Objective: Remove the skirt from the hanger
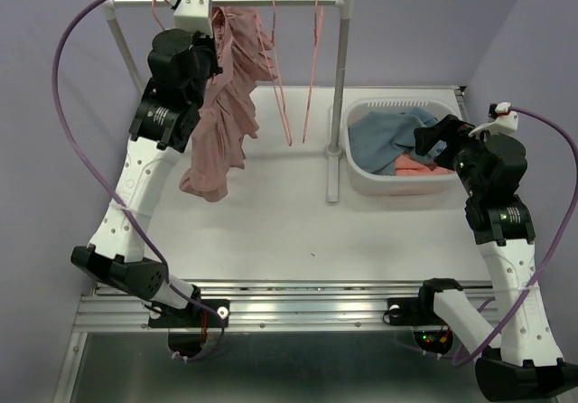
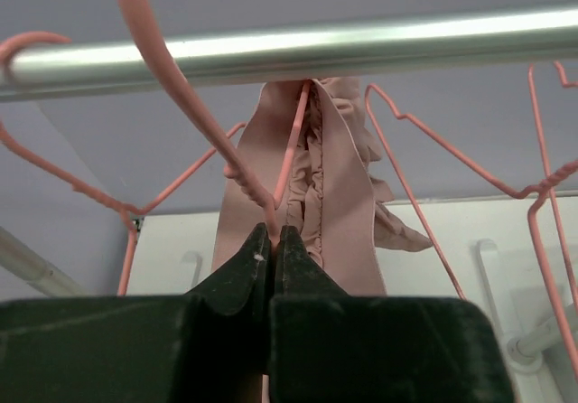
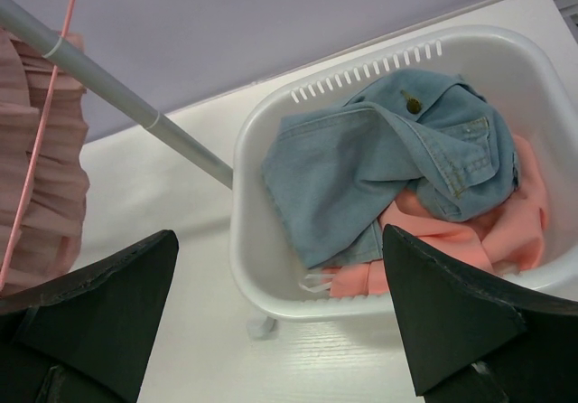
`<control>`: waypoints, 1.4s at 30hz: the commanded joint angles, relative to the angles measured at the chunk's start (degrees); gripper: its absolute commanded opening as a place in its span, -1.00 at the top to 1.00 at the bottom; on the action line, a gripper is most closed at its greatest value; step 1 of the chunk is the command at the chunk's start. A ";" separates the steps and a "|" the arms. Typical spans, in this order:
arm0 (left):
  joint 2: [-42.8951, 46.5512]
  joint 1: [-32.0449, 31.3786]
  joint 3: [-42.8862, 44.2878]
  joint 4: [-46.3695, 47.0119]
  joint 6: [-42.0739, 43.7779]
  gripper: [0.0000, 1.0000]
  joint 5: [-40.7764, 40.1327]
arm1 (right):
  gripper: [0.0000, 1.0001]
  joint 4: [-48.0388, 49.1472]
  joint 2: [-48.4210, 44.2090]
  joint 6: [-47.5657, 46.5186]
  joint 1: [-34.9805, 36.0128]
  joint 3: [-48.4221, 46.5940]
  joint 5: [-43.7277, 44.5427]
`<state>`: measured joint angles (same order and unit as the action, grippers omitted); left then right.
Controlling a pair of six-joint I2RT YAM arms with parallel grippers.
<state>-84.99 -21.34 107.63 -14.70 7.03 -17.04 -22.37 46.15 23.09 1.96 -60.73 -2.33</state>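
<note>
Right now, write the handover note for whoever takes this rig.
The left gripper is shut on the neck of the pink hanger, just under the rail.
The right gripper is open and empty, above the laundry basket.
The skirt hangs from that hanger, which is lifted off the rail.
Done: the hanger is gripped.
Left: get the skirt off the hanger. No part of it looks freed yet.
</note>
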 commanded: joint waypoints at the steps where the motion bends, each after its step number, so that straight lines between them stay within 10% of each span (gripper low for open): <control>1: 5.88 0.16 -2.59 7.14 0.89 1.00 1.57 | -1.00 0.66 -0.62 -1.29 0.33 -1.50 -0.22; 15: 23.28 -8.54 -30.17 8.72 -12.99 1.00 -7.13 | -1.00 -0.48 0.26 -3.23 0.33 0.52 -5.31; 28: 38.86 -12.93 -56.04 -6.28 -48.76 1.00 -11.34 | -1.00 1.72 -4.40 -4.62 1.03 15.63 -25.70; 34: 33.76 -13.46 -58.85 -5.79 -56.24 1.00 -14.51 | -1.00 6.62 -5.55 -2.43 15.94 21.78 -24.41; 42: 20.59 -13.55 -52.28 -8.84 -64.23 1.00 -22.69 | -1.00 8.82 8.51 -4.28 49.79 19.16 5.80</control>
<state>-60.55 -34.70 49.76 -22.90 -50.50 -32.91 -18.31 50.26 19.86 43.29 -39.13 -11.75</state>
